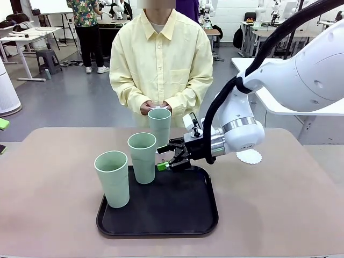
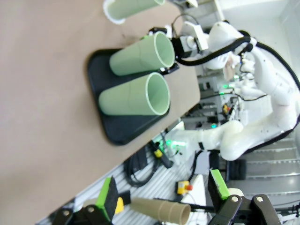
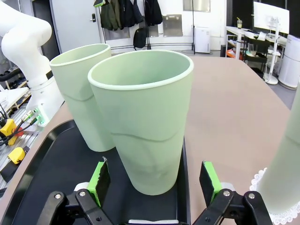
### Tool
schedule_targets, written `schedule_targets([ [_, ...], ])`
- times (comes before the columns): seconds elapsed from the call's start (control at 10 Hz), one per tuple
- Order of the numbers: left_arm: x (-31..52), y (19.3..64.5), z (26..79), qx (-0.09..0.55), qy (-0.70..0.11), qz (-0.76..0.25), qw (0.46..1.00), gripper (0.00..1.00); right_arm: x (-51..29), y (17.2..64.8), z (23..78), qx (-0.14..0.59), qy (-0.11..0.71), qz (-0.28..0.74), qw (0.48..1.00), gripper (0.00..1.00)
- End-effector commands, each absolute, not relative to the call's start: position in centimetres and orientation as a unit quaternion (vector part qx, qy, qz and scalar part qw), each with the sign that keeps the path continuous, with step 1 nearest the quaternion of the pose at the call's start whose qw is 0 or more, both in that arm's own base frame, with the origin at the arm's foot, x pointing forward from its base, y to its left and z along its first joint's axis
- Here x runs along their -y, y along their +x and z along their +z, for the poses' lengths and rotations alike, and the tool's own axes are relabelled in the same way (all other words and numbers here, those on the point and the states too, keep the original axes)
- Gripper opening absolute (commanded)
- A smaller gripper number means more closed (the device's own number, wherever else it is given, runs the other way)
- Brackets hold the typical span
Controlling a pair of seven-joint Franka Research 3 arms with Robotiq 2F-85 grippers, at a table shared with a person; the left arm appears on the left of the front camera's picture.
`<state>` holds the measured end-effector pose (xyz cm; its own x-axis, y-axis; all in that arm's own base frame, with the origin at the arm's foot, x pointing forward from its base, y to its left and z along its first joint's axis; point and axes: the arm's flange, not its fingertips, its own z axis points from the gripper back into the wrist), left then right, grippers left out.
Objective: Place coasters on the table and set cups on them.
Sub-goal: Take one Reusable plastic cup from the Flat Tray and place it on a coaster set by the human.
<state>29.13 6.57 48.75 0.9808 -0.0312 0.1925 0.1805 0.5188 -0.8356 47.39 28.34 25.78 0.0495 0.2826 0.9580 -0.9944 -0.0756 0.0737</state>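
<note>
Two mint cups stand on the black tray (image 1: 161, 226): the left cup (image 1: 112, 180) and the middle cup (image 1: 142, 156). My right gripper (image 1: 161, 157) is open, its fingers just short of the middle cup (image 3: 150, 122). A third cup (image 1: 159, 124) stands on the table (image 1: 54, 215) beyond the tray, on a lacy coaster (image 3: 276, 213). Another coaster (image 1: 249, 156) lies bare on the table to the right. My left gripper (image 2: 164, 194) is open and holds nothing, off the table's side, facing the cups (image 2: 133, 96).
A person stands at the far edge, both hands together holding a small white piece (image 1: 157, 109). My right arm (image 1: 242, 131) reaches in over the table's right half. Cables and an emergency stop button (image 2: 185, 187) lie below my left gripper.
</note>
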Motion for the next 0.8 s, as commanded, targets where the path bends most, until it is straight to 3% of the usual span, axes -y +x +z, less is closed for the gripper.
schedule_targets([
  [0.0,-6.7,29.1,48.7,0.084,-0.495,-0.069,0.862,1.00,-28.3,47.4,25.8,0.387,0.460,0.571,0.559,1.00],
  [0.7,-6.7,29.1,48.7,0.084,-0.495,-0.069,0.862,1.00,-30.9,48.0,23.4,0.405,0.451,0.578,0.547,1.00],
])
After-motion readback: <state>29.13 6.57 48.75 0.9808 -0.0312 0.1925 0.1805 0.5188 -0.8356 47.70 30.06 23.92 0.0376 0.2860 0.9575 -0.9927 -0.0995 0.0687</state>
